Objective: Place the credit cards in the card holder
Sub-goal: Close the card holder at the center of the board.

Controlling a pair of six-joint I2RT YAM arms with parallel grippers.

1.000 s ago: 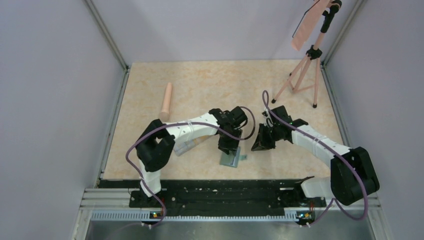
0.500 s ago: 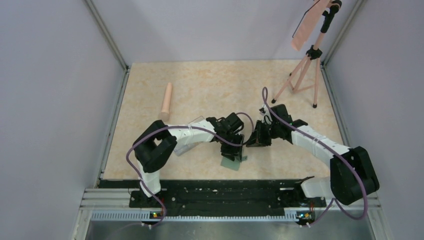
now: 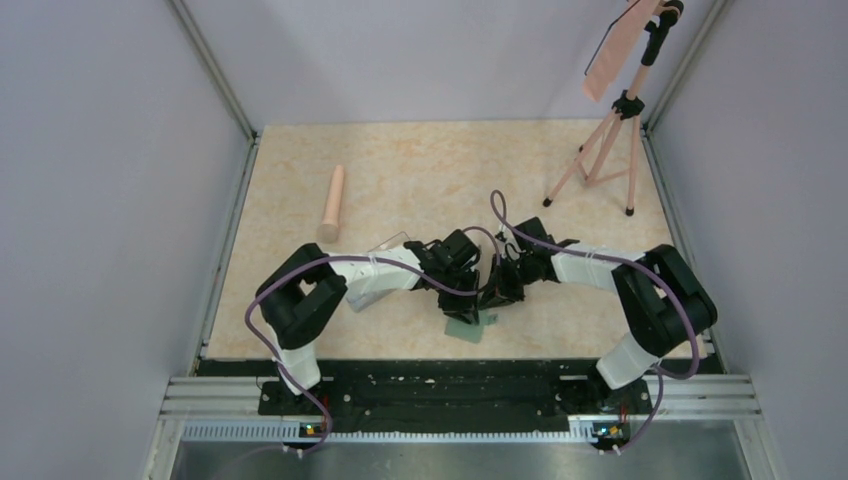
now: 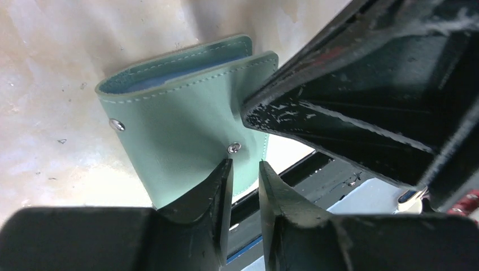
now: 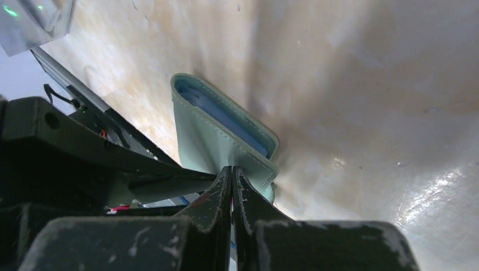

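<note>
The card holder is a muted-green wallet lying folded on the table between both arms. In the left wrist view the card holder shows its outer cover with two metal snaps. My left gripper hovers at the cover's lower edge, jaws a narrow gap apart, with nothing pinched between them. My right gripper is shut, and its joined tips press against the edge of the card holder, whose pale blue pages show inside. From above, the left gripper and right gripper nearly touch. The credit cards are hidden.
A clear plastic box lies under the left forearm. A peach cylinder rests at the back left. A tripod holding a peach board stands at the back right. A black rail runs along the near edge.
The right arm has swung left, bringing its shut gripper up against the card holder. The left gripper has dropped slightly toward the card holder and its jaws have narrowed.
</note>
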